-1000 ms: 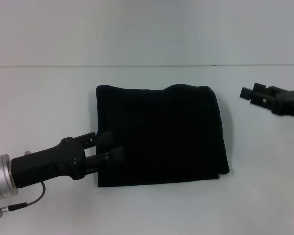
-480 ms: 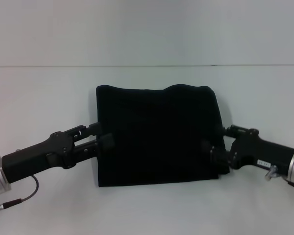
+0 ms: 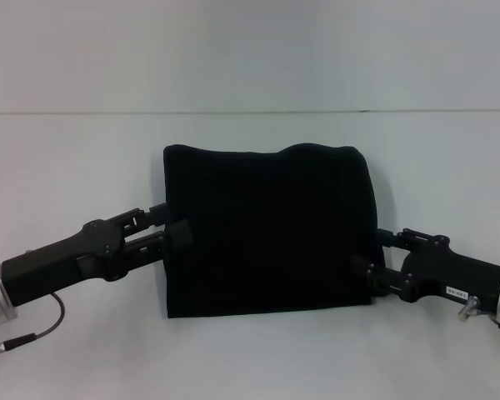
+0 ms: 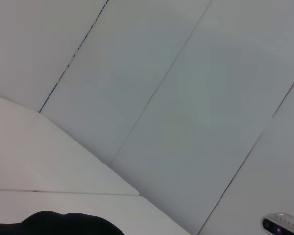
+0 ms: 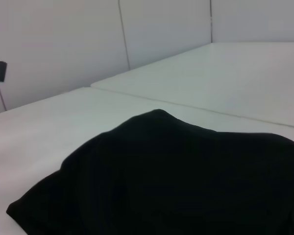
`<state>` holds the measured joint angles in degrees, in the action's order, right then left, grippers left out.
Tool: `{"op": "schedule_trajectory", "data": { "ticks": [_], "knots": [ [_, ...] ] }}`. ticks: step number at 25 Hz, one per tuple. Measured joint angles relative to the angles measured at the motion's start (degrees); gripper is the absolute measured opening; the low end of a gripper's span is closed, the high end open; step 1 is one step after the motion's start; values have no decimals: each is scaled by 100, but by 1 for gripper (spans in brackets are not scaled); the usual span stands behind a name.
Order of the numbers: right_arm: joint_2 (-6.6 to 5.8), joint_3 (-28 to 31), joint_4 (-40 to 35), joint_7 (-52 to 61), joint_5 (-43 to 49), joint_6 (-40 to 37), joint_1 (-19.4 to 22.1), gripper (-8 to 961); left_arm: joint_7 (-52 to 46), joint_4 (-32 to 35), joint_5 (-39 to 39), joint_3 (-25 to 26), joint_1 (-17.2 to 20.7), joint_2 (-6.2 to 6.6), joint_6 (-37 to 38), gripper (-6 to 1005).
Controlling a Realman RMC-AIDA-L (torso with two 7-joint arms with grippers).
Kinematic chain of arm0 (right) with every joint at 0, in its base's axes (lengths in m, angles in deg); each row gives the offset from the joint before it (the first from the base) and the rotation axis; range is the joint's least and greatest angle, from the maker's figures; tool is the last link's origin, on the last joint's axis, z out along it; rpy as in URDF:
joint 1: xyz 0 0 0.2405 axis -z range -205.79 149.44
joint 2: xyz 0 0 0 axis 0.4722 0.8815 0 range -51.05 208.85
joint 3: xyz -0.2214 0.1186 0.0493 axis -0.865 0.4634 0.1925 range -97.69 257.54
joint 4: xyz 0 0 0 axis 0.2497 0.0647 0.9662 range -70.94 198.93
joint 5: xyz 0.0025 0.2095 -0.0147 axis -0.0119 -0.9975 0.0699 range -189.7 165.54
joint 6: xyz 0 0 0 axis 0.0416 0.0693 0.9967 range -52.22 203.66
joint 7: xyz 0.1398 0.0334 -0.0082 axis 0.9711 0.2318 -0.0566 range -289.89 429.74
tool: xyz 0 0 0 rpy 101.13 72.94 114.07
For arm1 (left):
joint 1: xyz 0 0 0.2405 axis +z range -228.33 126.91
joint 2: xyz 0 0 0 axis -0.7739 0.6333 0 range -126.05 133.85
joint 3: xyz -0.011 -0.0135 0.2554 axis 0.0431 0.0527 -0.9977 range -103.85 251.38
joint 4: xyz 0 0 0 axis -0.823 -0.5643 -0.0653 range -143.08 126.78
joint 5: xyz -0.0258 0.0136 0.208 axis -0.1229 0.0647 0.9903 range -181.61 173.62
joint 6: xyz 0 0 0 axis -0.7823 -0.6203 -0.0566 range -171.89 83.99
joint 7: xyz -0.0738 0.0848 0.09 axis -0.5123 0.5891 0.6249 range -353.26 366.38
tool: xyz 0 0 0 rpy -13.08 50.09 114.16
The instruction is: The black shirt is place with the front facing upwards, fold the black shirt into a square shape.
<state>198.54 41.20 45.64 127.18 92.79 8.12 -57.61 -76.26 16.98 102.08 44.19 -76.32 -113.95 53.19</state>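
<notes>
While the black shirt (image 3: 271,229) is lying almost square, the left gripper (image 3: 177,234) and right gripper (image 3: 368,277), fingers parted, are flanking its near sides.

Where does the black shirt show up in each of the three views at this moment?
Head view: the black shirt lies folded mid-frame on the white table, between the left gripper and right gripper.
Left wrist view: only a dark sliver at the bottom edge.
Right wrist view: it fills the lower frame.
Shared landmark: the table seam, also seen at.
</notes>
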Motion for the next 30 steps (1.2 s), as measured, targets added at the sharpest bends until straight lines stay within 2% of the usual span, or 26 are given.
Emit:
{"op": "schedule_trajectory", "data": {
  "ticks": [13,24,30],
  "knots": [
    [10,141,-10,44,-54,315,212,678,-87,0,0,5,-24,0,-12,751],
    [-20,625,-130,-7,-55,332,297,679,-85,0,0,4,-22,-16,-12,751],
    [32,885,-151,-295,-155,-49,21,679,-85,0,0,4,-22,-18,-11,751]
  ]
}}
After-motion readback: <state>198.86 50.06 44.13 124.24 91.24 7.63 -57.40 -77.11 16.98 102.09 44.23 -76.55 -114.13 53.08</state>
